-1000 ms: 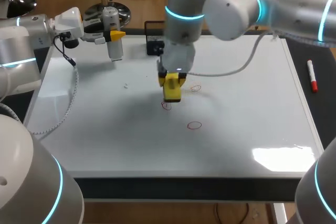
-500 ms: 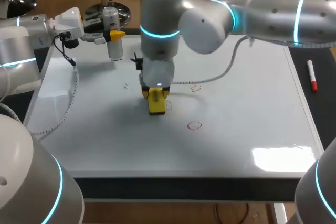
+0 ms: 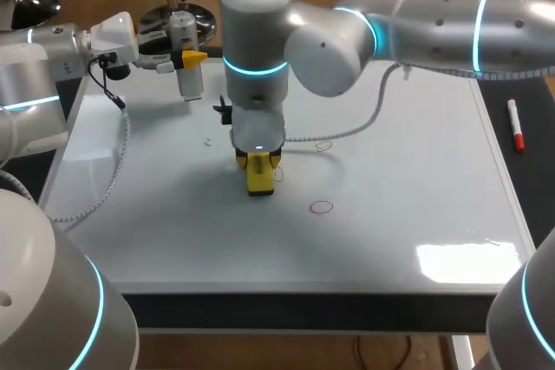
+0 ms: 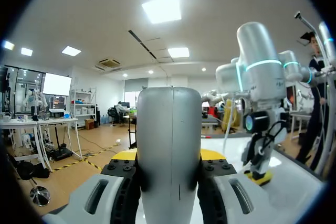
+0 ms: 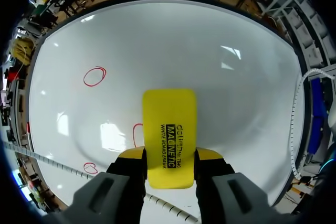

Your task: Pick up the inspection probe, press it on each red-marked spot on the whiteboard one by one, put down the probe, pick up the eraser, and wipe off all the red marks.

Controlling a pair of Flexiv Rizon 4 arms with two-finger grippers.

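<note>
Late stage, wiping step. The probe (image 4: pixel 169 129) has not been put down. It sits upright in the left pincer (image 4: pixel 169 156), out by the far left corner of the whiteboard (image 3: pixel 408 214), well away from the marks. Whether the pressing got done can't be told from this.

The eraser (image 5: pixel 169 124) is picked up and down at the board's middle. Three red marks show:
- near mark (image 3: pixel 322 207), whole, towards the front edge.
- far mark (image 3: pixel 323 146), whole, to the right of the eraser.
- mid mark (image 3: pixel 277 176), just beside the eraser and partly hidden by it.

So judging by this, no mark is fully wiped. All three are left, and the mid one looks like the one in hand. After that, the probe needs setting down if that counts.

Right pincer (image 5: pixel 169 157): fingers at a middling spread, clamped on the eraser's two long sides. The eraser sticks out past the tips towards the board. Its end looks to be on or just over the surface, but contact can't be confirmed.

Left pincer: both fingers pressed on the probe's body from either side, holding it.

A red pen (image 3: pixel 515 125) lies off the board's right edge, touched by neither arm.
</note>
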